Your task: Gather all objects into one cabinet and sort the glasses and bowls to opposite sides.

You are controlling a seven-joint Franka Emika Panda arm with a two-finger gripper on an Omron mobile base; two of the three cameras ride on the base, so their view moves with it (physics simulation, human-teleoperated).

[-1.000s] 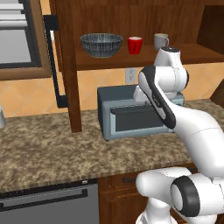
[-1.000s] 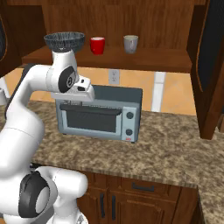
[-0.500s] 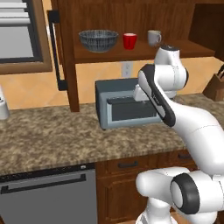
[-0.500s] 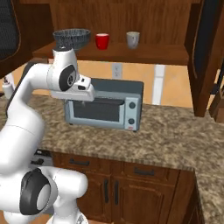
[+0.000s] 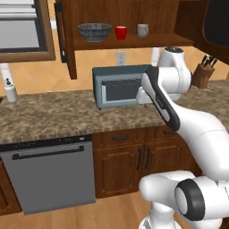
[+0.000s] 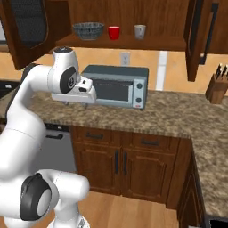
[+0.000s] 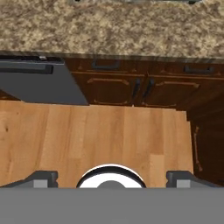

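Pincer (image 7: 112,178) apart, empty; bowl (image 5: 94,31), red cup (image 5: 120,32), grey mug (image 5: 142,30) on cabinet shelf (image 5: 134,42).

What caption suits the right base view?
Bowl, red cup and mug on the cabinet shelf above a toaster oven.

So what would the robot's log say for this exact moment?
gripper: open, empty, over floor | bowl, red cup, grey mug: on cabinet shelf | arm: away from toaster oven
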